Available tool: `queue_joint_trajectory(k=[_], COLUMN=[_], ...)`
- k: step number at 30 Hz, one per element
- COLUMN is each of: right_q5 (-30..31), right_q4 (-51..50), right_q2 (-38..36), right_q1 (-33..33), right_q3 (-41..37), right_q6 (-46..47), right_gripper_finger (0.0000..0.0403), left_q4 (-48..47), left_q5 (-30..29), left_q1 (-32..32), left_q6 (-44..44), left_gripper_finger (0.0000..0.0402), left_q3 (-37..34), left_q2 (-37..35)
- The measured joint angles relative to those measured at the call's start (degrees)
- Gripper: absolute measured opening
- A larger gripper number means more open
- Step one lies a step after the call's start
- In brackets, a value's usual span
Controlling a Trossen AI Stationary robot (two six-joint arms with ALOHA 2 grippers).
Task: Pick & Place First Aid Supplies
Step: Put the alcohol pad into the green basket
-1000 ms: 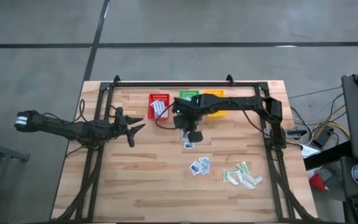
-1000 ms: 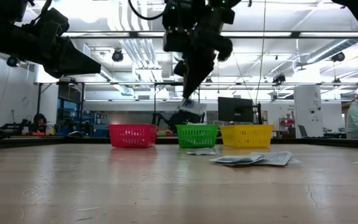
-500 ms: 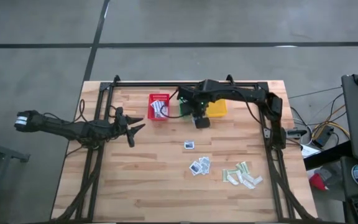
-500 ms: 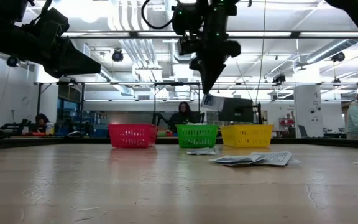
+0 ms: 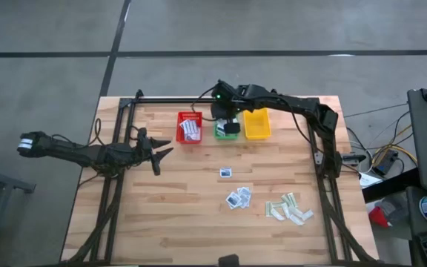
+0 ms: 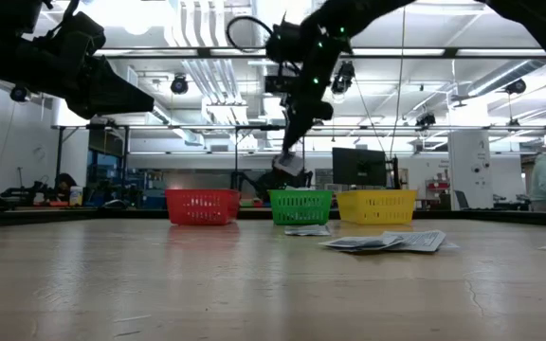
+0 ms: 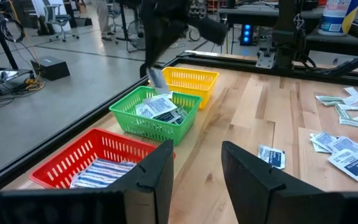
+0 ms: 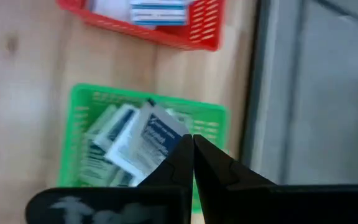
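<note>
Three baskets stand in a row at the far edge of the table (image 5: pixel 161 222): red (image 5: pixel 189 127), green (image 7: pixel 156 114) and yellow (image 5: pixel 256 124). The right claw (image 8: pixel 192 144) is held above the green basket, its jaws pressed together on the corner of one square white-blue packet (image 8: pixel 155 138), which hangs over the packets already lying inside. In the low view the packet (image 6: pixel 289 164) is seen dangling clear above the basket rim.

For a clean drop, the claw should be kept centred over the basket and lowered a little before the jaws are parted, so the light packet is not left to flutter onto the rim or the table; a thin foil may cling to one finger, so a straight lift afterwards is advised.

More supplies are left on the table: a single square packet (image 5: pixel 226 173), a small cluster of square ones (image 5: pixel 238 198), and a pile of pale strips (image 5: pixel 289 208) nearer the right side. Oblong striped packets (image 5: pixel 190 130) are seen in the red basket.

The left claw (image 5: pixel 159 153) waits with jaws apart over the table's left side, holding nothing.
</note>
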Motion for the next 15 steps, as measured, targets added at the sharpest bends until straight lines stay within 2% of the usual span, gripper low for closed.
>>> queue_joint_trajectory(k=[7, 15], right_q5=[-8.8, -10.8], right_q4=[1.7, 6.8], right_q2=[0.2, 0.2], right_q1=[-4.4, -4.6], right_q3=[-5.1, -7.6], right_q6=[3.1, 4.1], right_gripper_finger=[0.0008, 0.0008], left_q4=[0.0, 0.0], left_q5=[0.0, 0.0], left_q1=[0.0, 0.0], left_q6=[0.1, 0.1], left_gripper_finger=[0.0133, 0.0133], left_q3=[0.0, 0.0], left_q2=[0.0, 0.0])
